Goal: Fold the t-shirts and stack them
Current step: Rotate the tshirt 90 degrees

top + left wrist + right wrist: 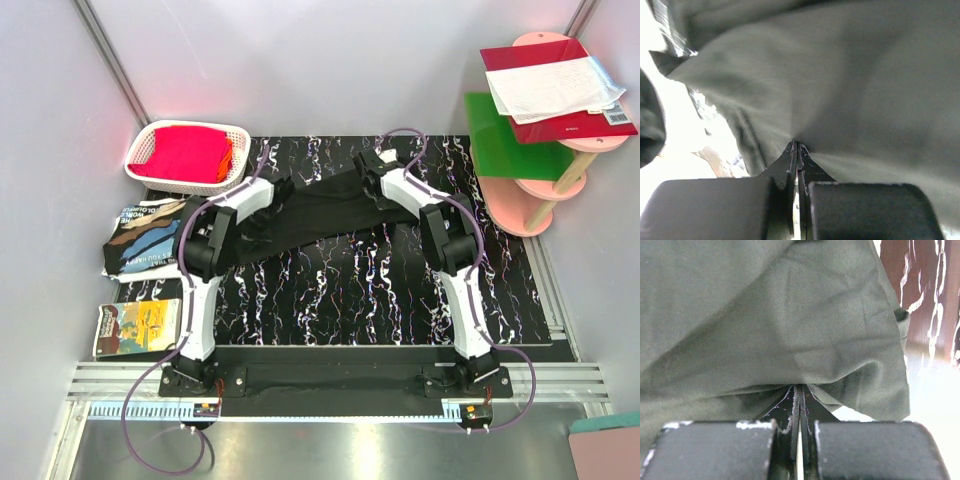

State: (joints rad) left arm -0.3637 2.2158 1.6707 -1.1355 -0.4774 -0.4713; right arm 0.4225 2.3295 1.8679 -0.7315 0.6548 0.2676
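Observation:
A black t-shirt hangs stretched across the back half of the dark marbled mat, bunched between both grippers. My left gripper is shut on its left end, and the cloth fans out from the pinched fingertips. My right gripper is shut on the right end, where the fabric drapes over the closed tips. A folded t-shirt, dark with a blue, tan and white print, lies on the left part of the mat.
A white basket with red and orange cloth stands at the back left. A flat piece with a yellow picture lies at the near left. A pink shelf stand with a green board and a red book stands at the right.

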